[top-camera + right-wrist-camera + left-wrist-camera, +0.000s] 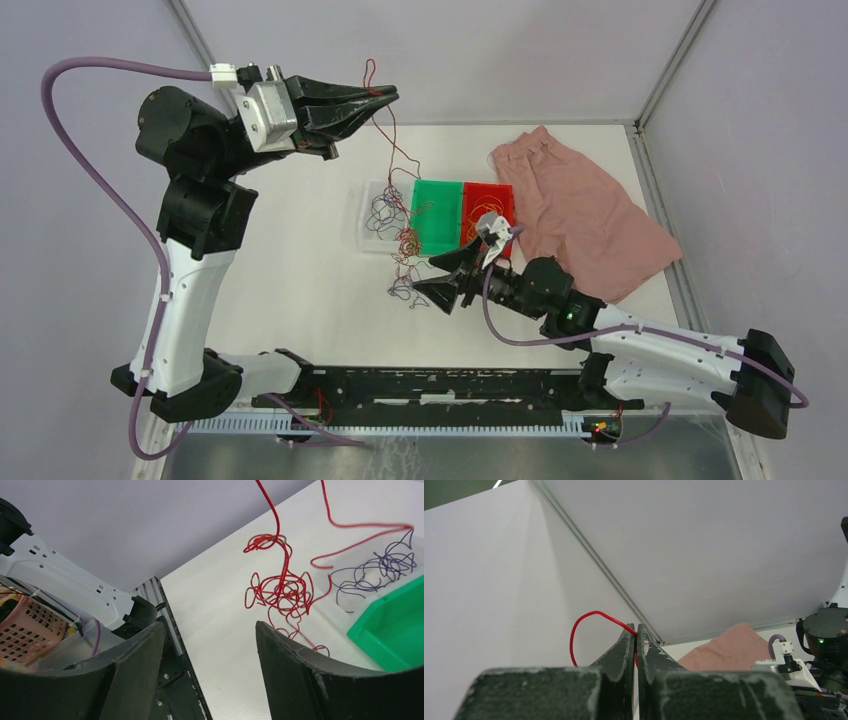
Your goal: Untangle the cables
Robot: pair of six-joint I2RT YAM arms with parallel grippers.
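My left gripper (pixel 390 95) (pixel 636 630) is raised high at the back left and shut on a red cable (pixel 396 150) (pixel 584 617). A short loop of it curls past the fingertips. The strand hangs down to a red tangle (pixel 405 245) (pixel 280 587) by the trays. Dark purple cables (pixel 383 210) (pixel 380 570) lie curled in the clear tray (pixel 372 240), with a small purple and red end (pixel 400 292) on the table. Thin orange-yellow wire (pixel 485 215) lies in the red bin. My right gripper (pixel 425 278) (pixel 210 625) stands open, well above the table, just beside the tangle's lower end, with nothing between its fingers.
A green bin (pixel 437 215) (pixel 395 625) and a red bin (pixel 488 200) sit side by side right of the clear tray. A pink cloth (pixel 580 215) lies at the back right. White walls enclose the table. A pink basket (pixel 30 625) shows beyond the near edge.
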